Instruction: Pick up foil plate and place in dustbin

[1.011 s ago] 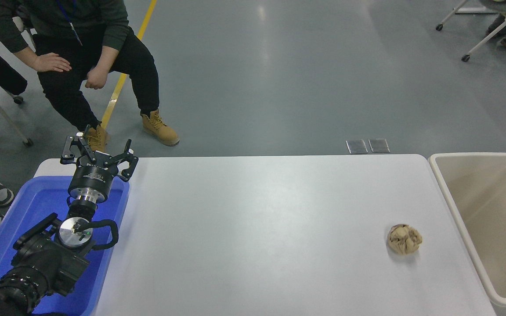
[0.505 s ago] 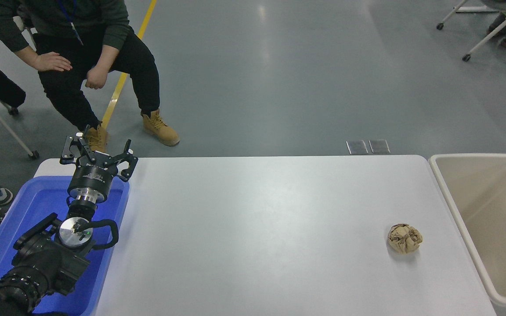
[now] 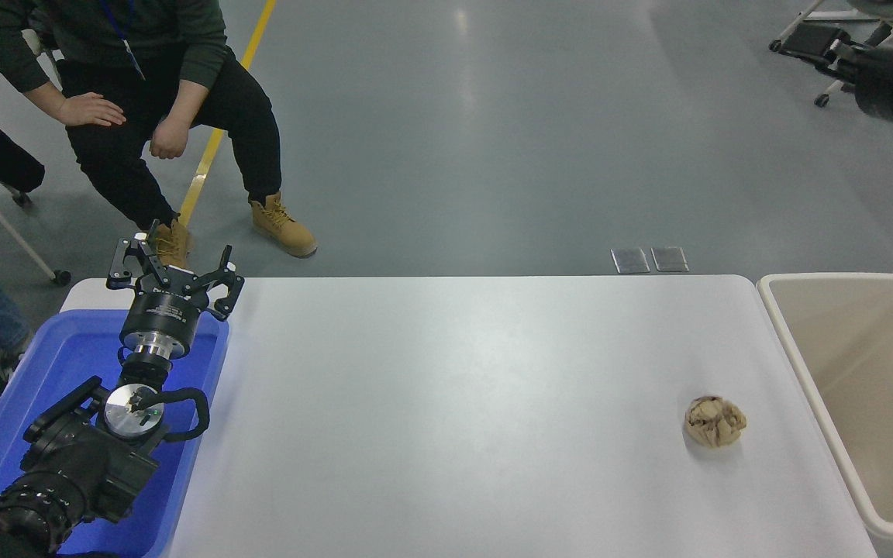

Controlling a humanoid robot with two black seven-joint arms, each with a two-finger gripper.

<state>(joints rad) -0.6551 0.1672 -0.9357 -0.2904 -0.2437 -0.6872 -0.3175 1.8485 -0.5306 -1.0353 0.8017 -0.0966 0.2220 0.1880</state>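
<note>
While the left pincer [image 3: 175, 267] hangs open and empty, dustbin [image 3: 849, 372] lies lengthwise at table's [image 3: 454, 387] right

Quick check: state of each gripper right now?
Left gripper: open, empty, parked above the blue bin.
Right gripper: in view at the top right, beyond the table.

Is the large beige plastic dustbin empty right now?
Empty as far as visible: the beige dustbin shows bare walls and floor; no foil plate visible.
</note>
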